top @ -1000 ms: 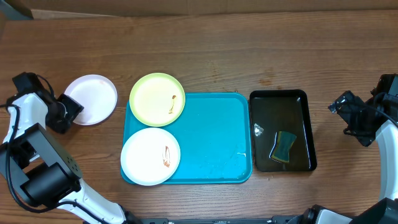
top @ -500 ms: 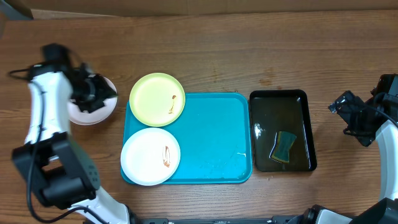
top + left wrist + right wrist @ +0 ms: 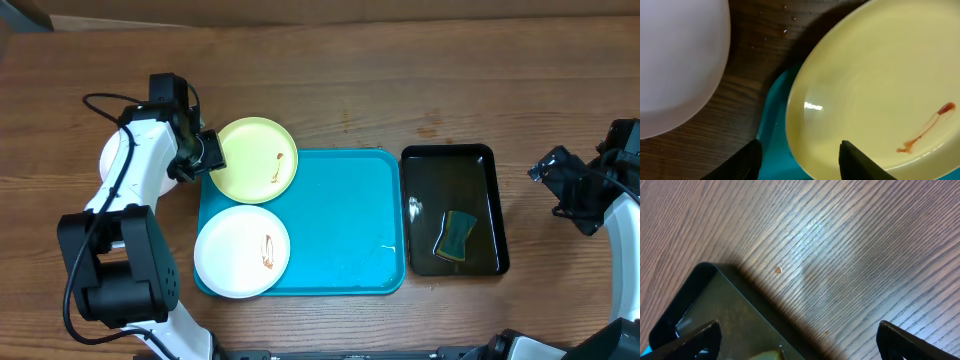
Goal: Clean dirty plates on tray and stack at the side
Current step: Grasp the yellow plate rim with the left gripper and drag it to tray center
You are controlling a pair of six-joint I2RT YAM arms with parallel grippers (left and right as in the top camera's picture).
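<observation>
Left gripper (image 3: 800,145): jaws apart, straddling the green plate's (image 3: 880,85) rim, tray (image 3: 772,115) corner between them underneath. A white plate (image 3: 675,60) lies ahead, beyond one jaw. Right gripper (image 3: 799,325): jaws spread wide, black tray's (image 3: 715,305) corner beside one jaw.

There are three round flat plates: one lime-green plate (image 3: 253,158) with a pale centre, one white plate (image 3: 242,252) on the near left, and a second white plate (image 3: 675,60) on the far left of the wooden worktop (image 3: 400,80). There are two rectangular plastic trays: one large turquoise-blue tray (image 3: 350,230) and one narrower glossy black tray (image 3: 483,160). There is one green sponge (image 3: 458,235). There are two brown smears (image 3: 276,168).
</observation>
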